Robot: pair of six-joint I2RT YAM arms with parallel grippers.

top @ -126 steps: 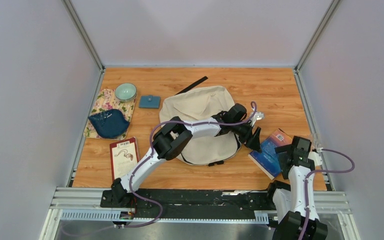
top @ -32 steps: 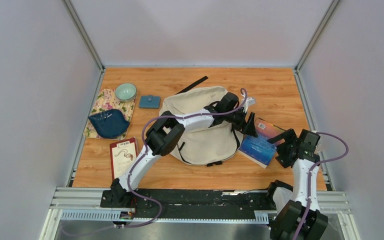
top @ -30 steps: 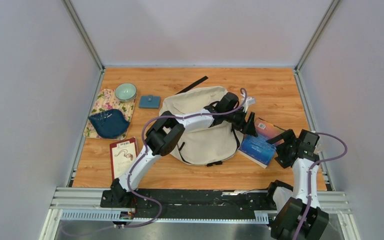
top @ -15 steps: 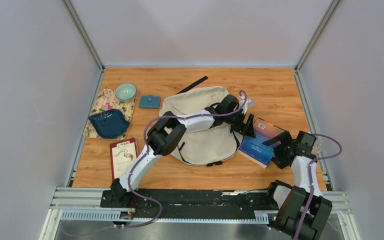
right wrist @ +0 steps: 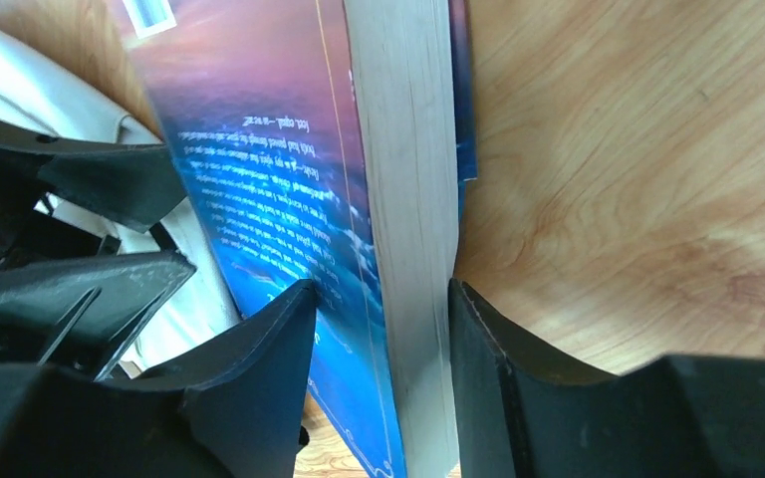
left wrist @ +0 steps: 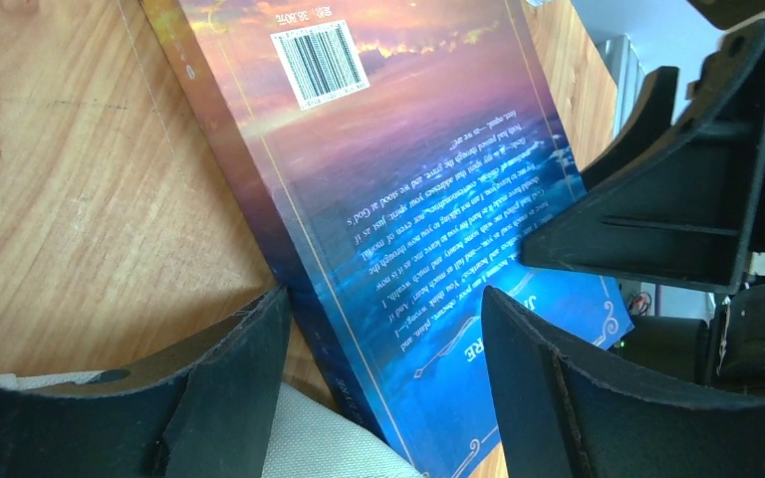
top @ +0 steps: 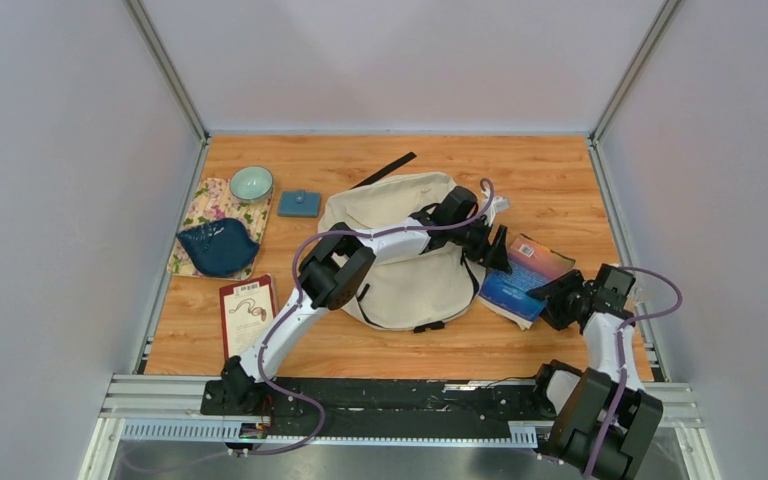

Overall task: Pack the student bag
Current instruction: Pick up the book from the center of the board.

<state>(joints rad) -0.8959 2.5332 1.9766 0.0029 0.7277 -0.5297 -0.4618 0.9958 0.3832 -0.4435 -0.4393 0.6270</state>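
Top external view: the student bag [top: 420, 290] lies flat at the centre of the table [top: 560, 170], with the left arm extended across it. The left gripper [left wrist: 383, 309] stands wide open, straddling the spine-side corner of the blue book [top: 522, 268], which rests just beside the bag's right edge. The right gripper [right wrist: 381, 299] is closing on the book's page edge, one finger on the cover, the other against the underside.
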